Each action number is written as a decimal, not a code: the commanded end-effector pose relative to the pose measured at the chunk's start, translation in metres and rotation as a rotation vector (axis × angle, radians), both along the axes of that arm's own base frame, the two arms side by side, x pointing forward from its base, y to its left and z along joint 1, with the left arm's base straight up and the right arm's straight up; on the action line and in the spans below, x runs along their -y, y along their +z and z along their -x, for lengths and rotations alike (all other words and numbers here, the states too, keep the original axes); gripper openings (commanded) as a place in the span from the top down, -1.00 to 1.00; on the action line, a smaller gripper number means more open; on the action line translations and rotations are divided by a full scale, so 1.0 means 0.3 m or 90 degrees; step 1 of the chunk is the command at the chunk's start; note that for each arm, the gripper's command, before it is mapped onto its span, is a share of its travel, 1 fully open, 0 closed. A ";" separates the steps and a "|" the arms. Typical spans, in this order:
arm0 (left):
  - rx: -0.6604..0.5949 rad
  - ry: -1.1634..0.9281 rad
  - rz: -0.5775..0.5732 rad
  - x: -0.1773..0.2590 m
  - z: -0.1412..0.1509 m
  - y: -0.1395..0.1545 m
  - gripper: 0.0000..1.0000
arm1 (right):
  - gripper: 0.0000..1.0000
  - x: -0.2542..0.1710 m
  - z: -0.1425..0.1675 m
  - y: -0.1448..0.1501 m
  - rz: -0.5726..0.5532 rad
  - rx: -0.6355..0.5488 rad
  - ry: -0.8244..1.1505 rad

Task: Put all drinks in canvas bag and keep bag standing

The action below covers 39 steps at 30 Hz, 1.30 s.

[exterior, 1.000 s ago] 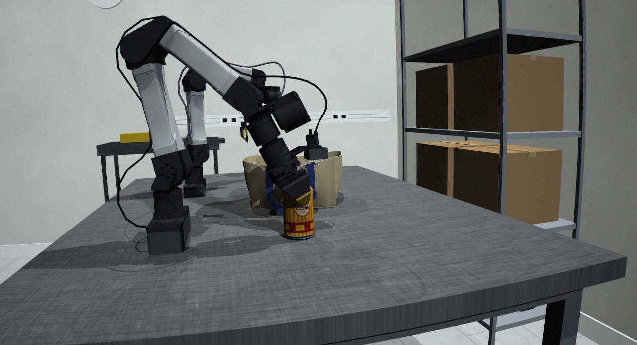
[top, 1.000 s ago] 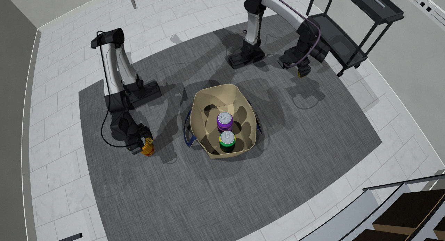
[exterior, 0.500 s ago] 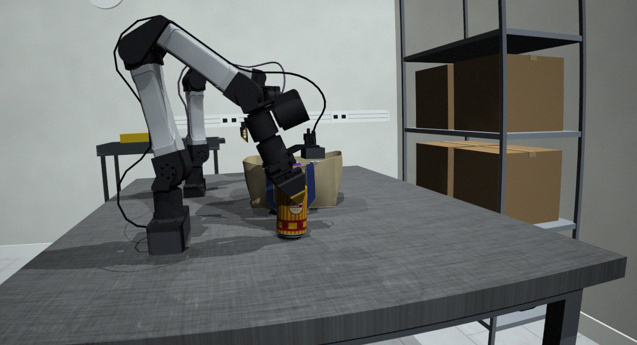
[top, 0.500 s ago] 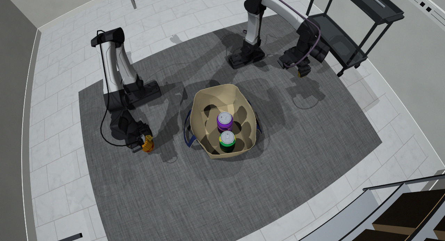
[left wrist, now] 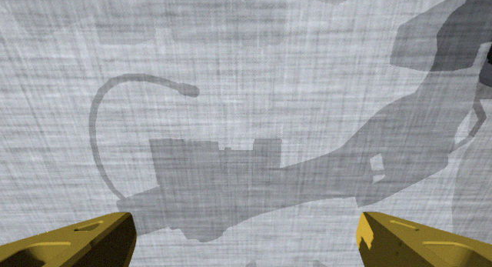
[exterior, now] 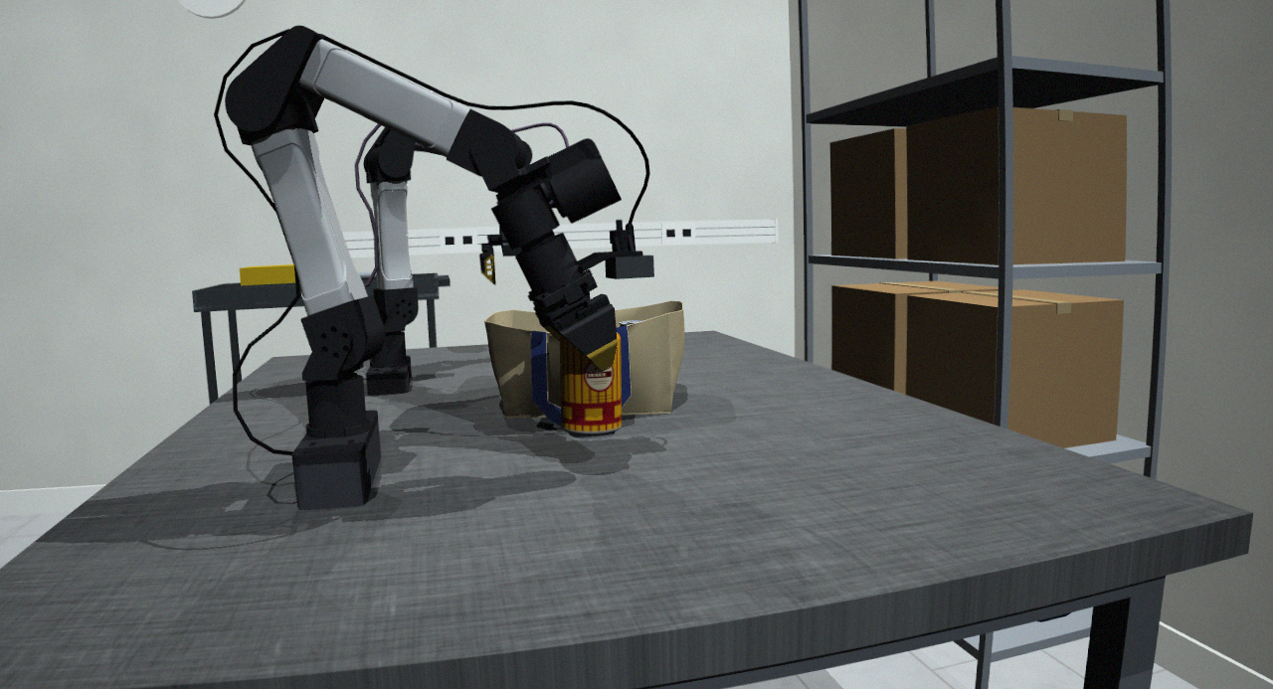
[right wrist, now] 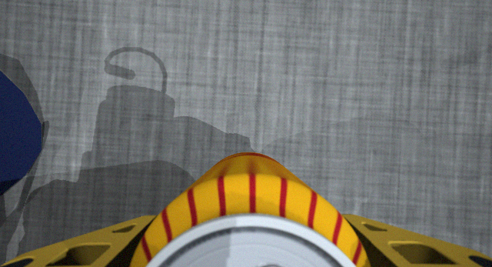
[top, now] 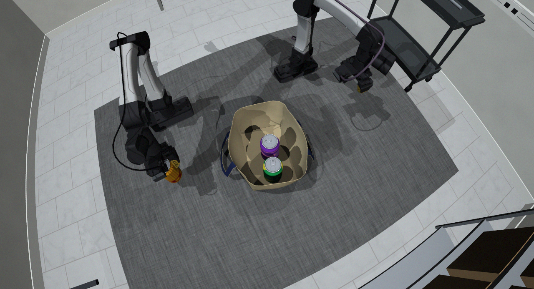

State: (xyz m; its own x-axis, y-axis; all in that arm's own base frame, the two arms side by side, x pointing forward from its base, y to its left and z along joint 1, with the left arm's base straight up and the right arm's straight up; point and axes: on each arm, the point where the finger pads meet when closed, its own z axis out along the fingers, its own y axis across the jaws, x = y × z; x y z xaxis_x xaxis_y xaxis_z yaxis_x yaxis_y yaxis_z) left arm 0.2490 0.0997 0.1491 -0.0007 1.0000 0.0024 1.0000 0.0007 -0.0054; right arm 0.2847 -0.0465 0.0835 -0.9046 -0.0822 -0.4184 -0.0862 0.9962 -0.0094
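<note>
Right end effector [top: 167, 171] [exterior: 598, 351] [right wrist: 249, 221] clamped on orange can [top: 173, 174] [exterior: 592, 400] [right wrist: 250, 194]

Held just above the bench [top: 224, 231] [exterior: 623, 525] [left wrist: 246, 117] [right wrist: 307, 67], the can is outside the canvas bag [top: 238, 138] [exterior: 653, 365], with a gap between them. Beyond, the bag stands walls up, a blue handle [top: 225, 167] [exterior: 539, 373] [right wrist: 19, 136] on its near side. Inside are a green can [top: 272, 172] near the rim and a purple can [top: 269, 147]. Farthest, the left end effector [top: 363, 88] [exterior: 488, 264] [left wrist: 246, 223] hovers, fingers apart, well away from the bag's edge.

Two cans [top: 269, 147] [top: 273, 171] stand inside the bag [top: 238, 138] [exterior: 653, 365], one beside the other.
</note>
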 end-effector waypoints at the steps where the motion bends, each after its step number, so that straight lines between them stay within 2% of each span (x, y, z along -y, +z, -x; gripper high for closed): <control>1: 0.023 0.000 0.000 0.008 -0.012 0.018 -0.73 | -0.35 0.003 -0.063 0.138 0.009 0.073 0.005; 3: 0.023 0.000 0.000 0.008 -0.012 0.018 -0.73 | -0.35 0.004 -0.065 0.158 0.010 0.078 0.005; 4: 0.023 0.000 0.000 0.008 -0.012 0.018 -0.73 | -0.35 0.010 -0.092 0.168 0.016 0.103 0.005; 10: 0.023 0.000 0.000 0.008 -0.012 0.018 -0.73 | -0.35 0.010 -0.094 0.170 0.017 0.109 0.005; 14: 0.023 0.000 0.000 0.008 -0.011 0.018 -0.73 | -0.35 0.007 -0.090 0.162 0.016 0.109 0.005; 16: 0.023 0.000 0.000 0.008 -0.011 0.018 -0.73 | -0.35 -0.002 -0.054 0.102 0.009 0.082 0.005; 21: 0.023 0.000 0.000 0.008 -0.011 0.018 -0.73 | -0.35 0.001 -0.084 0.150 0.015 0.107 0.006; 26: 0.023 0.000 0.000 0.008 -0.011 0.018 -0.73 | -0.35 0.000 -0.052 0.095 0.013 0.082 0.004; 30: 0.023 0.000 0.000 0.008 -0.011 0.018 -0.73 | -0.35 0.008 -0.078 0.143 0.014 0.104 0.001; 31: 0.023 0.000 0.000 0.008 -0.011 0.018 -0.73 | -0.35 0.000 -0.039 0.136 0.006 0.068 0.000; 32: 0.023 0.000 0.000 0.008 -0.011 0.018 -0.73 | -0.35 -0.001 -0.036 0.143 0.006 0.066 0.001; 39: 0.023 0.000 0.000 0.008 -0.011 0.018 -0.73 | -0.35 0.006 -0.059 0.228 0.011 0.088 0.000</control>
